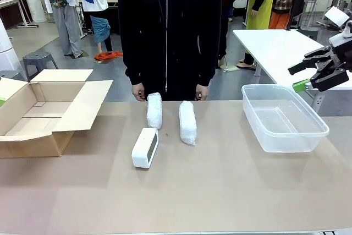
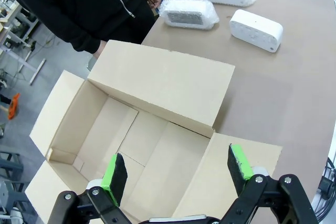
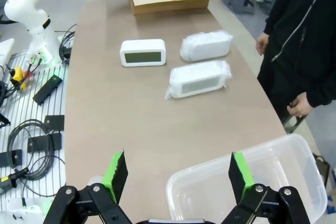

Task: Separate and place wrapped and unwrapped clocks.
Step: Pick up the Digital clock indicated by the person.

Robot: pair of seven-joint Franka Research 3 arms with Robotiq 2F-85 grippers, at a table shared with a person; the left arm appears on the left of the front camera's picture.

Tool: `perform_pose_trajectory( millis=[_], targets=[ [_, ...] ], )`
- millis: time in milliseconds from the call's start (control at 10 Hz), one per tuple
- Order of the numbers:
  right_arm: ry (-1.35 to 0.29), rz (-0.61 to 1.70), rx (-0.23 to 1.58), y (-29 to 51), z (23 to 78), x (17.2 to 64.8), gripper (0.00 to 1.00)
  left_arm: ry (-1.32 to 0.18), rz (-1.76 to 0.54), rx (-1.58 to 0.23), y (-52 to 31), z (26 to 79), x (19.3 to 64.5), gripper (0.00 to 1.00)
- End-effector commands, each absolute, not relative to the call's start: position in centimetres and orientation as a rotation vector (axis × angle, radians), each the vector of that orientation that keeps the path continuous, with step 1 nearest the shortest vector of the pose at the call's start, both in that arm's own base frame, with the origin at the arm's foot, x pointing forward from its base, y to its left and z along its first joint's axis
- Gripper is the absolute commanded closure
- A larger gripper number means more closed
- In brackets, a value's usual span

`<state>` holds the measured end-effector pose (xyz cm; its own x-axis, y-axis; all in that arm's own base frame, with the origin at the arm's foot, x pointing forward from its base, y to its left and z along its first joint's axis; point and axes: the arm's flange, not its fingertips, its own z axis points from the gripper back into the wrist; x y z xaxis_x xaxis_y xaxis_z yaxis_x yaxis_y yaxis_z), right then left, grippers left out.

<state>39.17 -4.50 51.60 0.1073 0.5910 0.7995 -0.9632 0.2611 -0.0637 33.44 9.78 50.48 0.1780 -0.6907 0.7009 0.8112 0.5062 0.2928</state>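
Hovering with both pairs of jaws spread wide and empty, well apart from all three clocks.

Nearest, the left gripper hangs open-fingered over the open cardboard box, and the right gripper, its fingers equally parted, hangs above the clear plastic tub. Nothing lies between either pair of pads. Farther out, mid-table between box and tub, the bare clock lies closest to the robot's side. Beyond it the two wrapped clocks lie side by side but not touching: the bundle nearer the box and the bundle nearer the tub. At the far edge a person in black stands with a hand just behind the bundles.
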Motion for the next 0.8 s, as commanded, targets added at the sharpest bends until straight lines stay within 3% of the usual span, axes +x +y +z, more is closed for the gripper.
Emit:
perform_pose_trajectory(
  millis=[0,700],
  targets=[
    [-0.861,1.246,0.571,-4.38,50.88,39.23,0.0,-0.905,-1.084,-0.166,9.99,50.33,33.55,0.0],
    [-0.861,1.246,0.571,-4.38,50.88,39.23,0.0,-0.905,-1.084,-0.166,9.99,50.33,33.55,0.0]
  ],
)
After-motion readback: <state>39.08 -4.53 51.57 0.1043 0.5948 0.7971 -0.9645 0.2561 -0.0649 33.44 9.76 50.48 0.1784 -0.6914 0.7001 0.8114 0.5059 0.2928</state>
